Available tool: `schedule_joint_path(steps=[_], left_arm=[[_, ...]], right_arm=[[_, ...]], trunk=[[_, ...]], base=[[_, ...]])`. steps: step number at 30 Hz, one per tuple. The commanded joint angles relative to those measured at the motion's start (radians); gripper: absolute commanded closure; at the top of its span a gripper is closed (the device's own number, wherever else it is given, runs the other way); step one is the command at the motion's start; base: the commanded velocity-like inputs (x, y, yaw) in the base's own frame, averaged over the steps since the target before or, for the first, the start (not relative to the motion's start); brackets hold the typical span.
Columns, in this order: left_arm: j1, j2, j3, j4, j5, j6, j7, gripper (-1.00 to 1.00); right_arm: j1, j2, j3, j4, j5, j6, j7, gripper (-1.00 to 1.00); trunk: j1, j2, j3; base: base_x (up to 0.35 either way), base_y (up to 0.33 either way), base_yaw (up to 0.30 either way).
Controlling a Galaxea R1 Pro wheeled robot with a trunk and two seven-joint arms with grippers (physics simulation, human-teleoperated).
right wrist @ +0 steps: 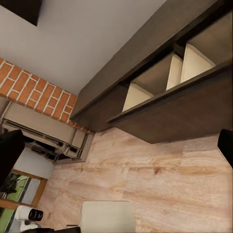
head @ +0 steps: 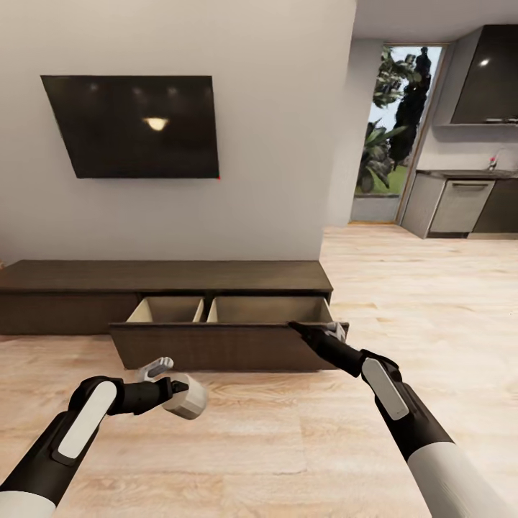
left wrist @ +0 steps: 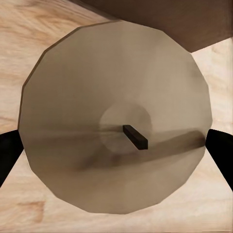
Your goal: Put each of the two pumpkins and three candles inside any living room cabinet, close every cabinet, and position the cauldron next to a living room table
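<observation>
The left gripper is clenching a candle low over the floor — the open drawer of the cabinet is lying ahead of it and slightly up. The right gripper is sitting at the drawer front's right end — whether parted or closed, I cannot tell.

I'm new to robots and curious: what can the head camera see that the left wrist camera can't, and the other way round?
Head view alone: the wall TV, the open cabinet drawer's beige compartments, the right gripper at the drawer front, the kitchen beyond. Left wrist view alone: the candle's top with its dark wick, close up. Both: the candle in the left gripper, the wood floor.
</observation>
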Motion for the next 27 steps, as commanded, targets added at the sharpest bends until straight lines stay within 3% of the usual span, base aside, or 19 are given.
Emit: schedule_joint_path(steps=[1, 13, 21, 27], left_arm=[[0.000, 0.001, -0.002, -0.001, 0.012, 0.002, 0.010, 1.00], [0.000, 0.000, -0.002, -0.001, 0.012, 0.002, 0.010, 1.00], [0.000, 0.000, -0.002, -0.001, 0.012, 0.002, 0.010, 1.00], [0.000, 0.000, -0.002, -0.001, 0.012, 0.002, 0.010, 1.00]], right_arm=[[-0.001, -0.001, 0.001, 0.001, -0.003, 0.002, 0.001, -1.00], [-0.001, -0.001, -0.002, 0.060, -0.001, -0.003, 0.002, -1.00], [-0.001, -0.001, -0.082, 0.076, -0.004, 0.002, 0.000, -1.00], [-0.001, -0.001, -0.096, 0.075, -0.003, 0.004, 0.000, -1.00]], trunk=[[-0.004, 0.007, 0.002], [-0.050, 0.091, 0.039], [-0.081, 0.147, 0.064], [-0.104, 0.189, 0.083]], base=[[0.000, 0.000, -0.172], [0.000, 0.000, -0.025], [0.000, 0.000, 0.000], [0.000, 0.000, 0.000]])
